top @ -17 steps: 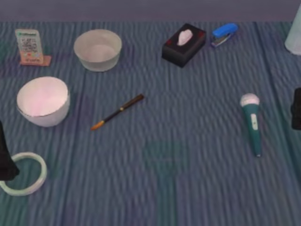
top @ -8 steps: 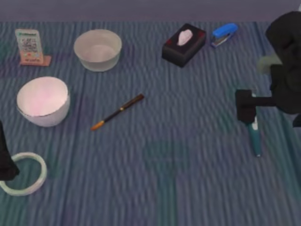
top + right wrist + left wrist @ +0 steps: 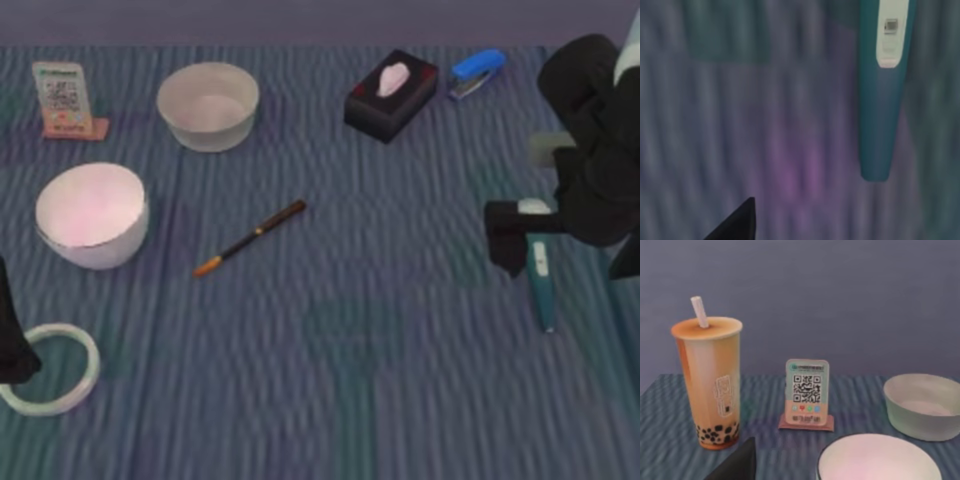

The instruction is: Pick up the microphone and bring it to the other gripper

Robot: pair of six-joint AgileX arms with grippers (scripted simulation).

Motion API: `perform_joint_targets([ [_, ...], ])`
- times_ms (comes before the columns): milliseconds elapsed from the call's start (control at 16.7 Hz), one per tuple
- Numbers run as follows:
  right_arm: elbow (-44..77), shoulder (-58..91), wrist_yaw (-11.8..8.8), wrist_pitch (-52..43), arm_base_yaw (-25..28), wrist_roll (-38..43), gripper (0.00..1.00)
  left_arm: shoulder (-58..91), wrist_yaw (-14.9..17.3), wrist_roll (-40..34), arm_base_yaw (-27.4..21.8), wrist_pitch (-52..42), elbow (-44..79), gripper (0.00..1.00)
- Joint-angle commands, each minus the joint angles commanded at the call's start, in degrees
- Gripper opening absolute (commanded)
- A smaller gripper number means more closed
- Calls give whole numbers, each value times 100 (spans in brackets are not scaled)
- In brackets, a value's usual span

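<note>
Two arms are seen in the top view, and only the right one is over the work. The right gripper [image 3: 512, 240] is held above the head end of the microphone [image 3: 541, 285], which lies flat on the table [image 3: 380, 380] near its right side; the pale head is mostly covered by the gripper and the teal handle runs out from under it toward the near edge. In the right wrist view the handle [image 3: 880, 100] with its white button strip is seen on the cloth, apart from one black fingertip [image 3: 737, 222]; only that one finger shows, so how far the fingers are spread cannot be told, and nothing is seen to be held. The right arm [image 3: 595, 150] is reached in from the far right corner, bent downward over the microphone.

The left gripper [image 3: 12, 340] is parked at the left edge of the table, well apart from the microphone, just beside a pale ring [image 3: 55, 368]; its spread cannot be told either. In the left wrist view a bubble tea cup [image 3: 707, 385], a QR stand [image 3: 807, 394] and two bowls are seen beyond it.

Between the two grippers a brush [image 3: 250, 237] lies on the cloth. Beyond the right gripper, toward the far edge, a tissue box [image 3: 391, 93] and a blue stapler [image 3: 476, 70] are set, neither touching the microphone
</note>
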Motion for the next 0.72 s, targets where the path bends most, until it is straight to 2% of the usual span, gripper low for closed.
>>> perform_joint_targets([
  [180, -99, 159, 1, 234, 6, -12, 100, 0, 0, 0, 0, 0, 0, 100],
  [540, -667, 1064, 6, 1777, -15, -24, 100, 0, 0, 0, 0, 0, 0, 100],
  [720, -779, 1251, 7, 2022, -20, -26, 100, 0, 0, 0, 0, 0, 0, 100],
])
